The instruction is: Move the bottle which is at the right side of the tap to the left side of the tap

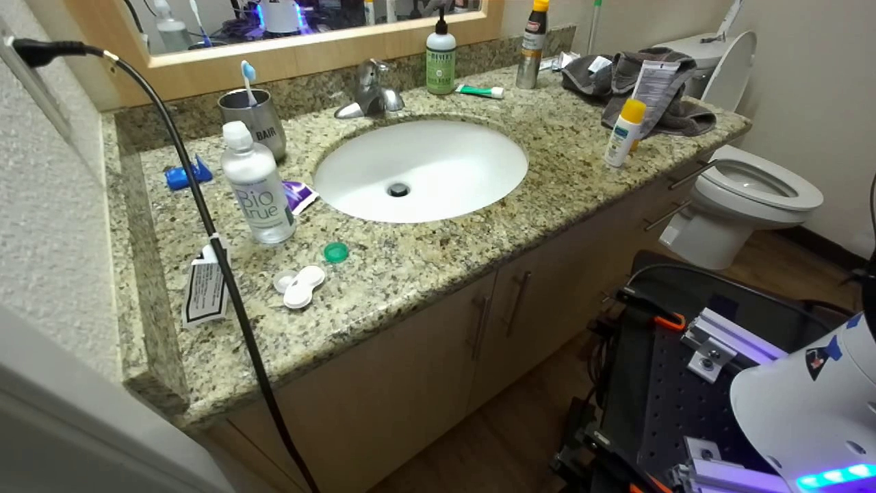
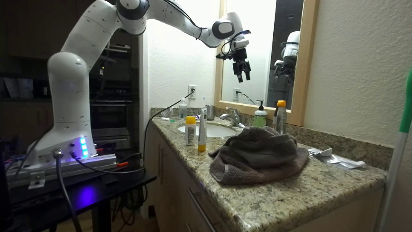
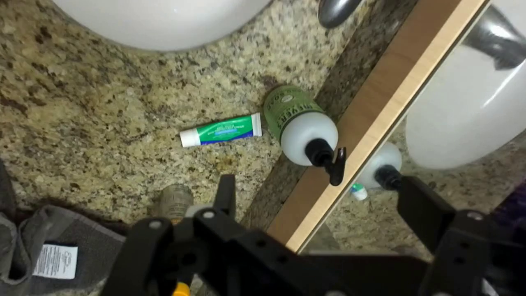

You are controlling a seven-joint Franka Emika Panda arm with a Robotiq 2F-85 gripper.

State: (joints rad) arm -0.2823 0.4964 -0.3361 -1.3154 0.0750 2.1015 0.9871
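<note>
Green bottle point(image 1: 440, 65): approach stage, grasp pending

Location: upright, far edge, right of the tap point(image 1: 371, 89); small tube point(image 1: 480, 91) just beside it.
Gripper point(image 2: 244, 79): jaws apart, holding nothing, above the counter point(image 1: 561, 144).
Next move, as judged: you lower around the bottle, clear of the mirror frame point(image 1: 308, 56), before closing and carrying left.

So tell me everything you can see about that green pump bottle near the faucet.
The green pump bottle has a green lower body lettered MEYER'S and SOAP, a whitish shoulder and a black pump; it looks plastic. It stands upright on the speckled counter, near the backsplash, right of the faucet in both exterior views. A small green tube lies by its base; whether they touch is unclear. The open gripper is apart from it.
</note>
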